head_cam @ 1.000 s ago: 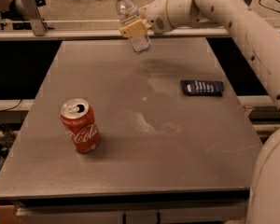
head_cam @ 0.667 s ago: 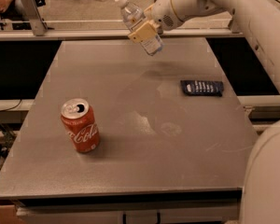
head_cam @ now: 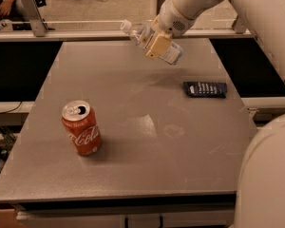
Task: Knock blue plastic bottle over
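Observation:
The blue plastic bottle [head_cam: 172, 54] is clear with a white cap and white label. It hangs tilted above the far middle of the grey table [head_cam: 133, 175], with its cap pointing up and to the left. My gripper [head_cam: 156, 43], with tan pads, is opening around the bottle's middle and reaches in from the upper right. The bottle's shadow lies on the table just below it, so it does not touch the table.
A red Coca-Cola can [head_cam: 81, 128] stands upright at the front left. A flat dark blue packet [head_cam: 205, 89] lies near the right edge. My white arm [head_cam: 256, 18] crosses the upper right. A rail [head_cam: 61, 32] runs behind the table's far edge.
The bottle went from upright at the far edge to steeply tilted, cap to the left. The gripper has carried it forward and to the right over the table.

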Robot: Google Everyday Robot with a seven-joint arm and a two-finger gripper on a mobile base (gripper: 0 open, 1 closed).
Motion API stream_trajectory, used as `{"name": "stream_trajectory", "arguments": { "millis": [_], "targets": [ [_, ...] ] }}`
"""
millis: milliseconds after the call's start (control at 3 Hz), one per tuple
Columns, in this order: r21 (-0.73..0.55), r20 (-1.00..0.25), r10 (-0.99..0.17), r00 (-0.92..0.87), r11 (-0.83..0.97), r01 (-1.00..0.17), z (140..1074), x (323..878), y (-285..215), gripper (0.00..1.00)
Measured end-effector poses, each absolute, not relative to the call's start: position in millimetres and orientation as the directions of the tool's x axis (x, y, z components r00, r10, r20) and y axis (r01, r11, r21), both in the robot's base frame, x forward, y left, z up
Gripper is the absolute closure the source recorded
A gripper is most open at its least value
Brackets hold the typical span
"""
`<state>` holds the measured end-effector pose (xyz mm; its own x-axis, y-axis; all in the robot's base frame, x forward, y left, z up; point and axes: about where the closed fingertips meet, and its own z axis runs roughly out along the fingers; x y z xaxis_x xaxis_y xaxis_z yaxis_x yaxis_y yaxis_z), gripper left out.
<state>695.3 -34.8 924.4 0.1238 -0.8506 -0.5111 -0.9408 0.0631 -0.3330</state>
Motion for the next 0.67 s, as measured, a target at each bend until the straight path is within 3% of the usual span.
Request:
{"name": "stream_trajectory", "arguments": {
  "millis": [667],
  "targets": [
    [-0.270, -0.472, -0.855, 0.216, -0.093, -0.958, 904.6, 652.2, -2.4, 0.36]
  ]
}}
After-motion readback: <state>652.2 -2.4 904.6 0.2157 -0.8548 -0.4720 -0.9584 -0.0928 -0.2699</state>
